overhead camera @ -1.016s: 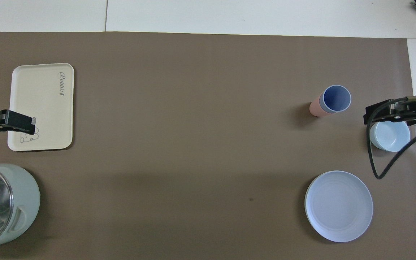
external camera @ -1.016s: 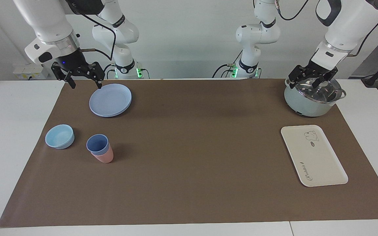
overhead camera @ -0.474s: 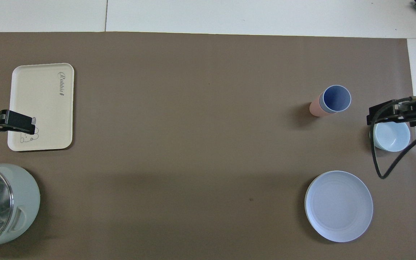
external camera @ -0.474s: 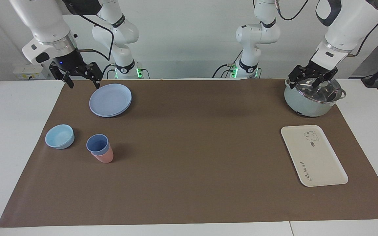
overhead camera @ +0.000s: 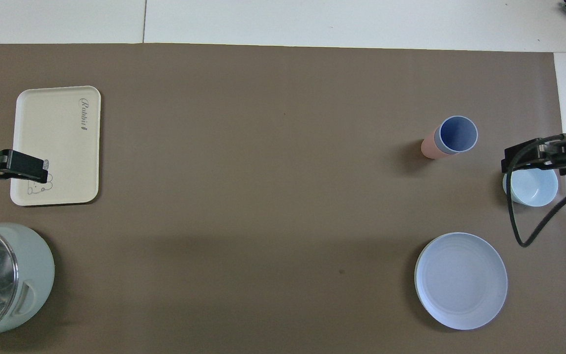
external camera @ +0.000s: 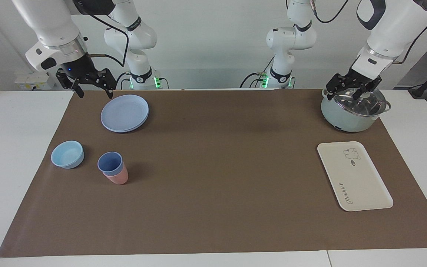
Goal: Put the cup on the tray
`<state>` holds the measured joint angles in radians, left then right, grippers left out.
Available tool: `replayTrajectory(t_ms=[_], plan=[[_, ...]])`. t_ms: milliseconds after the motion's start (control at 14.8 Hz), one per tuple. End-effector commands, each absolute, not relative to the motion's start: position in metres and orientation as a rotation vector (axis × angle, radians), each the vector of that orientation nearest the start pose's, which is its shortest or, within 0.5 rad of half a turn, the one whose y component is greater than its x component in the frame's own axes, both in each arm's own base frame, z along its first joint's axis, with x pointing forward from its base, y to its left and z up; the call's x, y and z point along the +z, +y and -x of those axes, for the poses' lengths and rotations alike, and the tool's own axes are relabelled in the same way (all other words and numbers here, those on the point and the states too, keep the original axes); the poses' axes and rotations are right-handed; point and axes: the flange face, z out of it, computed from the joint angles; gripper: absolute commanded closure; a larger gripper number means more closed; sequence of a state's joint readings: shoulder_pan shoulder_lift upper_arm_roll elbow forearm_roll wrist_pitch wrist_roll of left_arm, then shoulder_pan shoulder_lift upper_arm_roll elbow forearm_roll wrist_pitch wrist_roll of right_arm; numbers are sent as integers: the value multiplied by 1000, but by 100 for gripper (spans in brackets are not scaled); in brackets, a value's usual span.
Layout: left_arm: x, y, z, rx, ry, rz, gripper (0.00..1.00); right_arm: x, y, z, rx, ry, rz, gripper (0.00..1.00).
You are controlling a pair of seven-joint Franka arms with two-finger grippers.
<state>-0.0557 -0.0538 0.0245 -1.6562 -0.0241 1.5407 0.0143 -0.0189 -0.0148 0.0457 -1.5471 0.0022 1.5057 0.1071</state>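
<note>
Facing view: I read the cup (external camera: 110, 163) as nested upright inside a pink cup (external camera: 117, 177), the pair standing on the brown mat (external camera: 213, 178) that covers the tabletop. Taking the cup as landmark, the light-blue bowl (external camera: 67, 154) sits beside it toward the right arm's end, the blue plate (external camera: 125, 112) lies nearer to the robots, and the tray (external camera: 354, 175) lies well apart toward the left arm's end.

The right tool (external camera: 93, 88) hangs in the air over the mat's edge near the light-blue bowl, its fingers spread and grasping nothing. The left tool (external camera: 351, 89) waits over the tray; its fingers also look spread and empty.

Handling assessment: I judge the cup to be light, rigid plastic, not fragile, with a matte wall that should give fair grip. Only its rim band shows above the pink cup, so I would take hold across that exposed rim, one finger inside and one outside. Risk: the taper may wedge the two cups, so the pink cup could lift with it.
</note>
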Motion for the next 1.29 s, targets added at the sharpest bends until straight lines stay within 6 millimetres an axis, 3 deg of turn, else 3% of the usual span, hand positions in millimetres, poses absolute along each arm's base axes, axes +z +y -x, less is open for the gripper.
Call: replayTrajectory(t_ms=[0,203,542,812,948,1083,1219], plan=[[611,-18,-528,84,51,3178,0,638,10,-549,-20,360,3126,7],[611,-18,-528,84,51,3178,0,627,4,-576,-51,689,3001,8],[611,-18,-528,84,51,3178,0,586,-34,-632,21,1015,2886,8],[611,-18,-528,84,51,3178,0,525,-79,-681,92,1149,2833,8],[611,-17,-528,84,48,3178,0,492,-97,-701,129,1222,2712,8],[611,-18,-528,84,51,3178,0,456,-104,-712,184,1291,2667,8],[611,-18,-528,84,51,3176,0,417,-123,-715,285,1343,2584,8]])
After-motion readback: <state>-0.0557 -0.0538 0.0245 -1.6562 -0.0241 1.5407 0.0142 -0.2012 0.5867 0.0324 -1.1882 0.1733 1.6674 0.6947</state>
